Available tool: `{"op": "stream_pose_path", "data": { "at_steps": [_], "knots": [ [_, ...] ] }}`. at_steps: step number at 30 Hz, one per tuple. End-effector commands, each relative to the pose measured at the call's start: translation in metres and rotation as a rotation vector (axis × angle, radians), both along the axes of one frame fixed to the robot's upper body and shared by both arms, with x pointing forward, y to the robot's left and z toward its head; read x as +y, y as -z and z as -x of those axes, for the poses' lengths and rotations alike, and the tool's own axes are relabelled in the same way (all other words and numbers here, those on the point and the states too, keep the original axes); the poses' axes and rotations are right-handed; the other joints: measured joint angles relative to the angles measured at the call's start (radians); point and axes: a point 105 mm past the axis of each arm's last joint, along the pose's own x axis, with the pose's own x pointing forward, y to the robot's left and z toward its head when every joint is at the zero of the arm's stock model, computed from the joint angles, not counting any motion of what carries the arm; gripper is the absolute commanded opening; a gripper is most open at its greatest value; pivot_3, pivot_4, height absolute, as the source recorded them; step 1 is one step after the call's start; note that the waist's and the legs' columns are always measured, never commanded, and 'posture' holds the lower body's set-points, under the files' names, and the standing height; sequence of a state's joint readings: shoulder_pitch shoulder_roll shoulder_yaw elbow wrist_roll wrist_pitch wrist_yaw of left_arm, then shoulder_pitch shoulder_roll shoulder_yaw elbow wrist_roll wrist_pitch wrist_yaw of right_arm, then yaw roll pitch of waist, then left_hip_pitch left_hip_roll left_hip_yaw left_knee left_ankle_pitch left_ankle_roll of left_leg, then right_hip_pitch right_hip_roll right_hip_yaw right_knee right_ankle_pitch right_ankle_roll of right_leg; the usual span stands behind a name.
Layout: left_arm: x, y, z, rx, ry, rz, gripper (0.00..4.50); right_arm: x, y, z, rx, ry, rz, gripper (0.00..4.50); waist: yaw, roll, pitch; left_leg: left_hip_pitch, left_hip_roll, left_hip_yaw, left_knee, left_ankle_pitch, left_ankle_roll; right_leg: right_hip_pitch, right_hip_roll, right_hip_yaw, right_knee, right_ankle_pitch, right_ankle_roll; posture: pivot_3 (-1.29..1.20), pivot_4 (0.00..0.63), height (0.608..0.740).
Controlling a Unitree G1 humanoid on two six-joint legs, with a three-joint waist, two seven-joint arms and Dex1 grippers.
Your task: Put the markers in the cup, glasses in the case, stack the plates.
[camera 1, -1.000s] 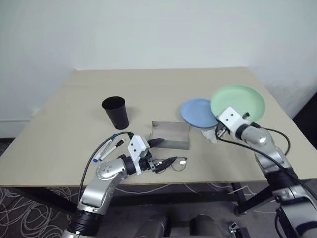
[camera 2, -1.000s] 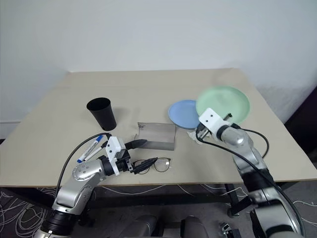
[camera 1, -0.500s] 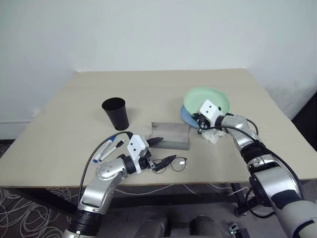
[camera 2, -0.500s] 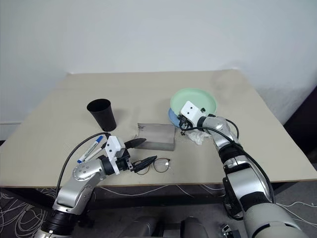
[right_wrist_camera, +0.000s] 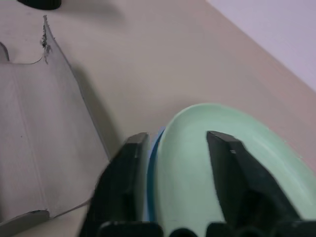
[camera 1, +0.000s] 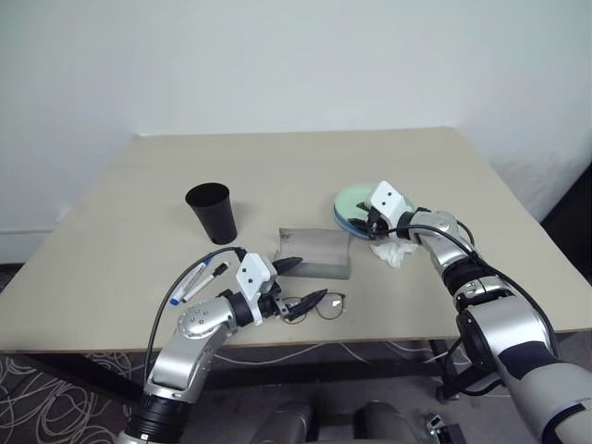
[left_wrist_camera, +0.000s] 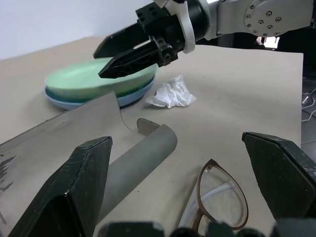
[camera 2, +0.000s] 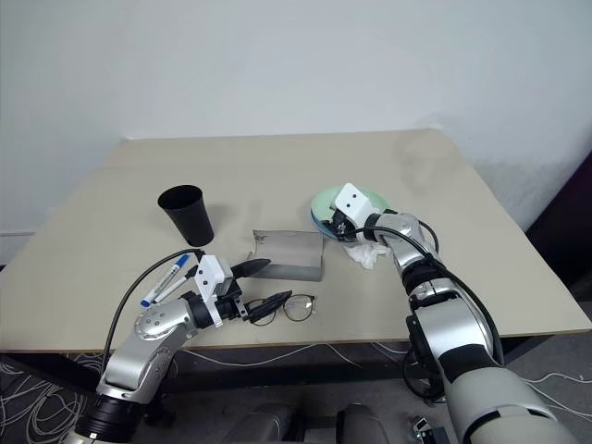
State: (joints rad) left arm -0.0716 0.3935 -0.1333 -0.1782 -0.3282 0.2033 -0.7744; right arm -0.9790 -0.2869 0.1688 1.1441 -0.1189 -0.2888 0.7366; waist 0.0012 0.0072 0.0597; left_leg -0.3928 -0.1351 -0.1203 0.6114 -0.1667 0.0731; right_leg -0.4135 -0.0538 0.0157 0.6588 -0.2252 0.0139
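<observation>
The mint green plate lies on the light blue plate, whose rim peeks out beneath. My right gripper is open astride the green plate's near rim, one finger outside and one over the dish. My left gripper hangs open just above the glasses, near the table's front edge. The grey case lies open between the glasses and the plates. The black cup stands upright at the left. Both markers lie in front of the cup.
A crumpled white tissue lies right of the case, just in front of the plates. The beige table stands against a white wall. My left arm's cable loops over the markers.
My right arm swung the green plate from up at the right down to the left onto the blue plate. Its fingers have parted. The left arm stayed still.
</observation>
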Motion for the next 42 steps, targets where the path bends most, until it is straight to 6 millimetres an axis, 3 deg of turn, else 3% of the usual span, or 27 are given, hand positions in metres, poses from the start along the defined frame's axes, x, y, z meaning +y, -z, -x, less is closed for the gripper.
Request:
{"op": "stream_pose_path", "data": {
  "at_steps": [1, 5, 11, 14, 20, 25, 32, 40, 42],
  "knots": [
    [-0.001, -0.017, -0.001, -0.076, 0.007, 0.011, 4.5, 0.001, -0.028, -0.005, -0.09, -0.011, -0.042, 2.0, 0.0, 0.0, 0.0, 0.0, 0.0, 0.0, 0.0, 0.0, 0.0, 0.0, 0.0, 0.0, 0.0, 0.0, 0.0, 0.0, 0.0, 0.738],
    [-0.002, -0.019, -0.003, -0.082, 0.008, 0.011, 4.5, -0.007, -0.032, -0.003, -0.102, -0.016, -0.052, 2.0, 0.001, 0.0, 0.0, 0.0, 0.001, 0.0, 0.0, 0.0, 0.0, 0.0, 0.001, 0.0, 0.0, 0.0, -0.001, 0.0, 0.0, 0.738],
    [0.002, -0.02, -0.005, -0.089, 0.0, 0.003, 4.5, -0.036, -0.027, 0.014, -0.055, 0.028, -0.072, 2.0, 0.009, 0.0, 0.0, -0.001, 0.001, 0.001, 0.001, 0.0, 0.0, 0.0, 0.0, 0.002, -0.001, 0.0, -0.001, 0.0, 0.0, 0.738],
    [0.003, -0.019, -0.005, -0.087, 0.002, -0.003, 4.5, -0.046, -0.022, 0.027, -0.008, 0.038, -0.074, 2.56, 0.008, 0.0, 0.0, -0.002, 0.002, 0.001, 0.001, 0.0, 0.0, 0.0, -0.001, 0.004, -0.001, 0.0, -0.001, 0.0, 0.0, 0.738],
    [0.002, -0.02, -0.006, -0.086, 0.01, -0.007, 4.5, -0.062, -0.01, 0.043, 0.055, 0.096, -0.027, 4.47, 0.007, 0.0, 0.0, -0.002, 0.004, 0.001, 0.001, 0.0, -0.001, 0.001, 0.0, 0.004, 0.0, 0.0, -0.002, 0.0, 0.0, 0.738],
    [0.0, -0.02, -0.007, -0.087, 0.02, -0.006, 4.5, -0.069, 0.008, 0.051, 0.164, 0.155, -0.028, 4.47, 0.009, 0.0, 0.0, -0.003, 0.004, 0.001, 0.002, 0.0, -0.001, 0.002, -0.001, 0.003, -0.001, 0.0, -0.002, 0.0, 0.0, 0.738],
    [0.001, -0.02, -0.007, -0.09, 0.022, -0.006, 4.5, -0.081, 0.031, 0.047, 0.281, 0.289, -0.031, 4.47, 0.009, 0.0, 0.0, -0.003, 0.004, 0.002, 0.002, 0.0, -0.001, 0.002, -0.002, 0.002, -0.002, 0.0, -0.002, 0.0, 0.0, 0.738],
    [0.002, -0.018, -0.007, -0.087, 0.018, -0.008, 4.5, -0.083, 0.039, 0.048, 0.33, 0.314, -0.028, 4.47, 0.008, 0.0, 0.0, -0.004, 0.004, 0.002, 0.002, 0.0, -0.001, 0.002, -0.002, 0.002, -0.003, 0.0, -0.002, 0.0, 0.0, 0.738],
    [0.002, -0.018, -0.007, -0.087, 0.018, -0.009, 4.5, -0.082, 0.038, 0.048, 0.329, 0.309, -0.031, 3.88, 0.008, 0.0, 0.0, -0.004, 0.004, 0.001, 0.002, 0.0, -0.001, 0.002, -0.002, 0.002, -0.003, 0.0, -0.002, 0.0, 0.0, 0.738]
  ]
}}
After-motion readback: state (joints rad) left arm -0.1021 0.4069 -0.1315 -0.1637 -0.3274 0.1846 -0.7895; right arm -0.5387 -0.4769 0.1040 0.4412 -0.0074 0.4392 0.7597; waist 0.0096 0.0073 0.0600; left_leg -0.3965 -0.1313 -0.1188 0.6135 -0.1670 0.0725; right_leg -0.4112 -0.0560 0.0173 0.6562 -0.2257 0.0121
